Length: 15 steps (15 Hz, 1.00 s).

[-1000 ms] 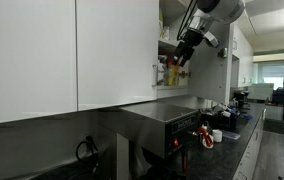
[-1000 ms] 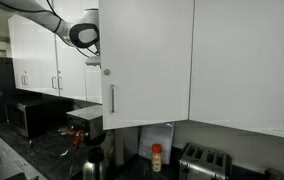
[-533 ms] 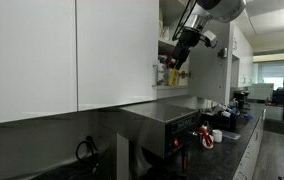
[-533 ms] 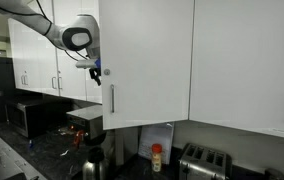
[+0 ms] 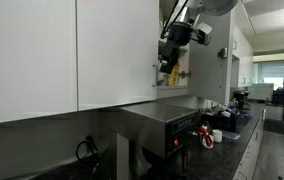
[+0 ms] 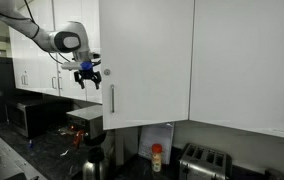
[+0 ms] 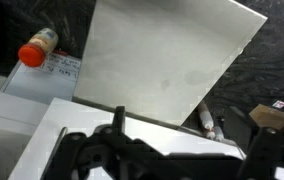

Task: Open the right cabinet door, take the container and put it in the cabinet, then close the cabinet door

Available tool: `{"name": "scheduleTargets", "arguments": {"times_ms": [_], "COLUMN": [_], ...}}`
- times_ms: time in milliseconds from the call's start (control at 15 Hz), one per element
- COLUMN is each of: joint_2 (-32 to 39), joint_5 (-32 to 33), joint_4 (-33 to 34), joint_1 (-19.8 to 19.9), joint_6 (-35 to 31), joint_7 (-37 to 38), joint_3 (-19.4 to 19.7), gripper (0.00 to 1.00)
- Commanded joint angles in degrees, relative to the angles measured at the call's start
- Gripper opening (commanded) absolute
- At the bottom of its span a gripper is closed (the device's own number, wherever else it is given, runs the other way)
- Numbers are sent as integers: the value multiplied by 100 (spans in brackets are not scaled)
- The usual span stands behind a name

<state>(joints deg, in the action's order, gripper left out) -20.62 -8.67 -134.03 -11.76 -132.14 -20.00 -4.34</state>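
My gripper [image 6: 89,83] hangs open and empty, just left of the right cabinet door [image 6: 147,60] and level with the top of its silver handle [image 6: 111,98]. In an exterior view the gripper [image 5: 169,58] sits in front of the open cabinet [image 5: 187,60], close to the yellow and red items [image 5: 173,73] on a shelf. The wrist view looks down past the gripper [image 7: 172,165], whose dark fingers [image 7: 82,150] have nothing between them, onto a white door panel [image 7: 172,60]. The container is in view on the counter.
Below on the dark counter stand an orange-capped bottle [image 6: 156,157], a toaster [image 6: 202,160], a kettle [image 6: 92,160] and a microwave [image 6: 27,115]. A steel appliance [image 5: 162,125] sits under the cabinet. More handled white doors [image 6: 52,60] lie further along the wall.
The gripper has pulled back out of the cabinet and dropped lower, coming out from behind the door's handle edge into full view. It stayed open throughout.
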Motion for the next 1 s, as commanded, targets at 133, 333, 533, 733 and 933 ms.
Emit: {"name": "scheduleTargets", "arguments": {"times_ms": [133, 333, 533, 733, 933], "joint_2": [-1, -100, -265, -484, -775], "joint_5": [478, 730, 949, 1167, 1435], "joint_4": [374, 530, 591, 584, 520], "joint_1": [62, 87, 127, 162, 216], "joint_6": [1318, 1989, 2419, 2695, 2869], "joint_7": [993, 1431, 1865, 2235, 2563], "joint_3": [-349, -452, -525, -576, -628], "gripper": [100, 100, 100, 100, 100]}}
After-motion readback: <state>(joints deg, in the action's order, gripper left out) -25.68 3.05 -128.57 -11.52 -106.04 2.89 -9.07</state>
